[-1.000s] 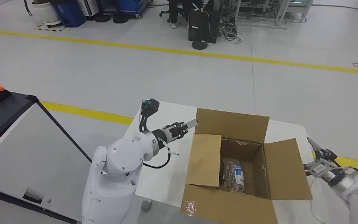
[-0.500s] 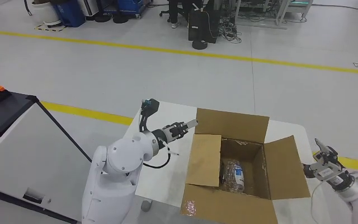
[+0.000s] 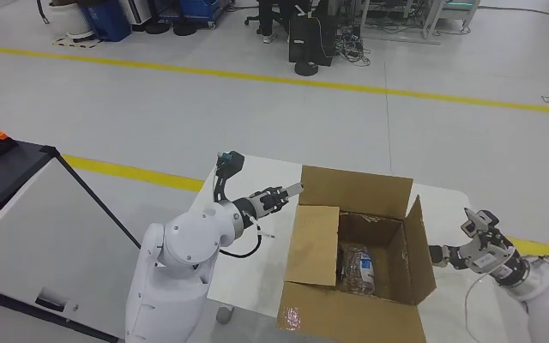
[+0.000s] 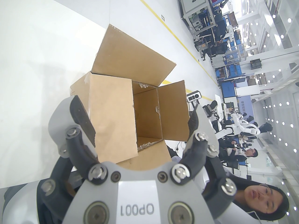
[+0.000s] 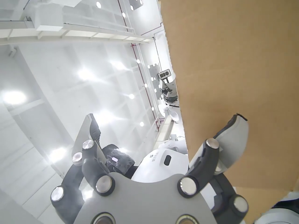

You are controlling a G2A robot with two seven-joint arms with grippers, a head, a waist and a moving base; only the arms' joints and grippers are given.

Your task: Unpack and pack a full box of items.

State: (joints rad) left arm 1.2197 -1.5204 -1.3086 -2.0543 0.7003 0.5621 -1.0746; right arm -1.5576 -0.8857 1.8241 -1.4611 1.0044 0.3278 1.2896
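An open cardboard box [image 3: 377,219] stands on the white table [image 3: 244,266], with plastic-wrapped bottles [image 3: 358,267] on its floor. Its right flap [image 3: 418,250] stands nearly upright. My right gripper [image 3: 450,251] is open just outside that flap, one finger [image 5: 234,136] against the flap's outer face [image 5: 222,59]. My left gripper [image 3: 287,193] hangs open and empty by the box's back left corner, near the left flap [image 3: 311,244]. In the left wrist view the left gripper [image 4: 136,104] faces the box [image 4: 146,117] from a short distance.
The back flap [image 3: 354,190] stands up and the front flap [image 3: 343,319] hangs out over the table's near edge. Bare table lies left of the box. A black stand [image 3: 26,167] is off to the far left on the floor.
The right flap has swung from lying out flat to nearly upright, with my right gripper moving inward toward the box behind it. The left arm has not moved.
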